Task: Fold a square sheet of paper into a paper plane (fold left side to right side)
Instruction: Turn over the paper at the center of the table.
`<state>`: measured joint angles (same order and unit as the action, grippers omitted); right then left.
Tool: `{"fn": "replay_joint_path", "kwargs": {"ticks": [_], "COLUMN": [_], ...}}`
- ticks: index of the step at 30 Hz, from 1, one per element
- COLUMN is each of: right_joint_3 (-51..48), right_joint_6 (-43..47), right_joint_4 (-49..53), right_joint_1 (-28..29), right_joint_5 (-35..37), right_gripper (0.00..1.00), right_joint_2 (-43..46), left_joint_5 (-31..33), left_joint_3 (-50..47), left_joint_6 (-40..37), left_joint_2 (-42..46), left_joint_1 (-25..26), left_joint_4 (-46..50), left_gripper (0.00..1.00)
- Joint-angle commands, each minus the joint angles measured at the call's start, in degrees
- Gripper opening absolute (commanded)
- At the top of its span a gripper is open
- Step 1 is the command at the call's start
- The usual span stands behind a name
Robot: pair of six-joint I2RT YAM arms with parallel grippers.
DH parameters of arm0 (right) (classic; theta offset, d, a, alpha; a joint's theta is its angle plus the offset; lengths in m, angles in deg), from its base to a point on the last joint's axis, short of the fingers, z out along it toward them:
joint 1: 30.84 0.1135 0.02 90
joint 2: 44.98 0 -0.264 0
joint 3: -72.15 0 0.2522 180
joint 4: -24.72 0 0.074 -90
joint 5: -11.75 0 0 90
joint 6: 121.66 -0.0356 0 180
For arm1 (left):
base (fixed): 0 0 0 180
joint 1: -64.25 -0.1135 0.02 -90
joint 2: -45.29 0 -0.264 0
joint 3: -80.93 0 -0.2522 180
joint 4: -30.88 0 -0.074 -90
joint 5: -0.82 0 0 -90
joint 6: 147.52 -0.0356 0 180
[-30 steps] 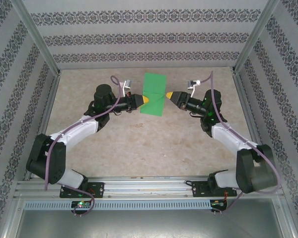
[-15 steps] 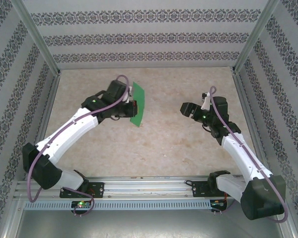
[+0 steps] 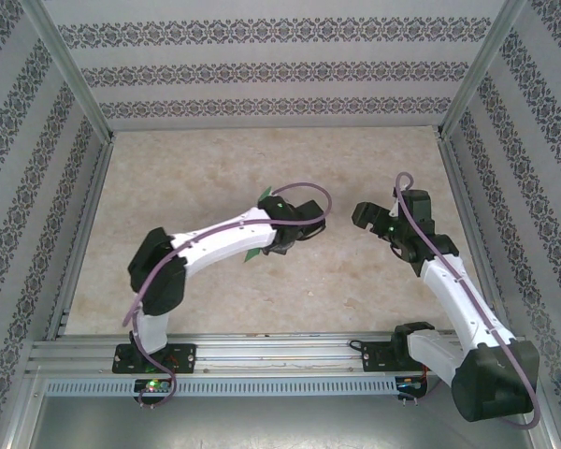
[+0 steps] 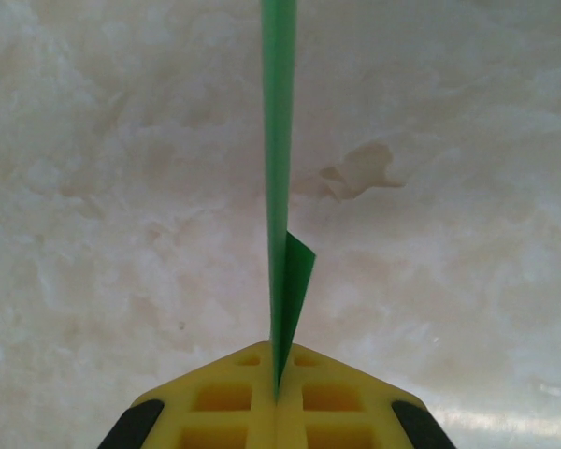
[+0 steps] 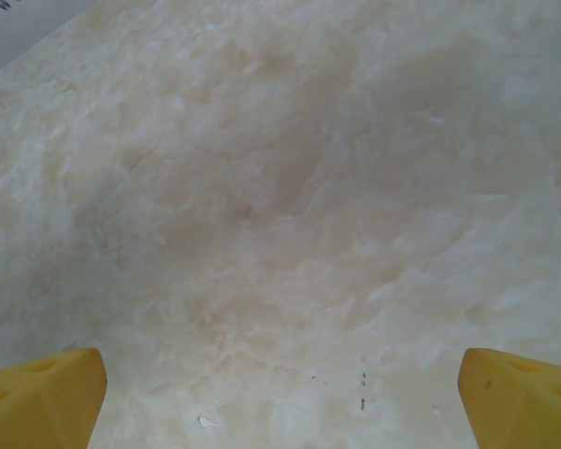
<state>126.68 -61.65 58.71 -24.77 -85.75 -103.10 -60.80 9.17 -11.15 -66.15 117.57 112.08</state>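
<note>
A matte, beige, marble-veined table point(image 3: 215, 309) lies inside walls point(image 3: 280, 70) of striped, patterned paper. The left gripper point(image 4: 277, 383) has its ribbed yellow fingers pressed together on the square sheet of paper point(image 4: 279, 140). The sheet is thin, bright green and seen edge-on, a narrow blade running away from them with one small pointed flap splayed beside it. Right of the sheet and apart from it, the right gripper point(image 5: 280, 402) hangs with its blunt yellow fingertips spread wide.
</note>
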Motion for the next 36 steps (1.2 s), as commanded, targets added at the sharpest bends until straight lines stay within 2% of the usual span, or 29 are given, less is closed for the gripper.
{"fn": "replay_joint_path", "kwargs": {"ticks": [1,7,16,26,29,36], "right_joint_3": [-1.0,-1.9,-2.6,-2.7,-2.6,-2.3], "right_joint_6": [0.0,0.1,0.5,0.1,0.0,0.0], "right_joint_4": [1.3,1.2,2.0,2.9,3.0,2.2], "right_joint_1": [-1.1,-1.8,-2.7,-3.7,-3.8,-3.8], "right_joint_5": [0.2,-1.5,-2.4,-4.1,-4.6,-8.1], "right_gripper": [0.97,0.98,0.98,0.98,0.98,0.98], "right_joint_2": [1.1,2.0,3.3,2.6,2.4,1.6], "left_joint_5": [0.7,1.8,-10.7,-20.9,-23.1,-25.3], "left_joint_3": [2.2,8.9,9.2,5.7,3.1,-3.2], "left_joint_6": [10.5,12.3,8.5,5.4,4.3,-1.1], "left_joint_2": [-4.6,-14.0,-17.2,-14.6,-12.0,-2.1], "left_joint_1": [0.1,-0.4,-2.2,-3.8,-4.3,-5.7], "left_joint_4": [1.6,6.6,-3.0,-11.3,-15.0,-24.4], "left_gripper": [0.0,0.0,0.0,0.22,0.32,0.5]}}
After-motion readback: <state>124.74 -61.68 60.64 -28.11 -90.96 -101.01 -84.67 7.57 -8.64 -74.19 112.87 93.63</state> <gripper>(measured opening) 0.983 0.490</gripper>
